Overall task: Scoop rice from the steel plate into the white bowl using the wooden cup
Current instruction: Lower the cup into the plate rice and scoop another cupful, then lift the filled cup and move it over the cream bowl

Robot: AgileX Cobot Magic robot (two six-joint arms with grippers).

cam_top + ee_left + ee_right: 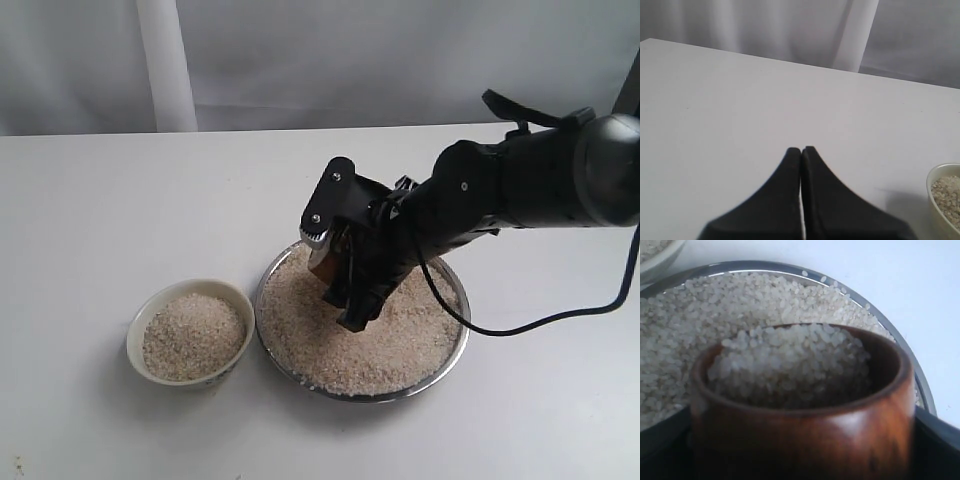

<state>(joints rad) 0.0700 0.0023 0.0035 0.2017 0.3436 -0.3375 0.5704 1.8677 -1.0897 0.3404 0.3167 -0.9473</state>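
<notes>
Over the steel plate (pixel 755 265), the right end effector (pixel 338 268) grips the wooden cup (pixel 805 435), heaped with rice (pixel 790 360); the white bowl (pixel 133 340) sits just beside the plate on the counter (pixel 100 200), holding rice; the left end effector (pixel 801 150) is closed, empty.

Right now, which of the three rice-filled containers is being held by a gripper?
The wooden cup, clamped in the right gripper over the steel plate. The white bowl and the plate itself stand ungripped.
</notes>
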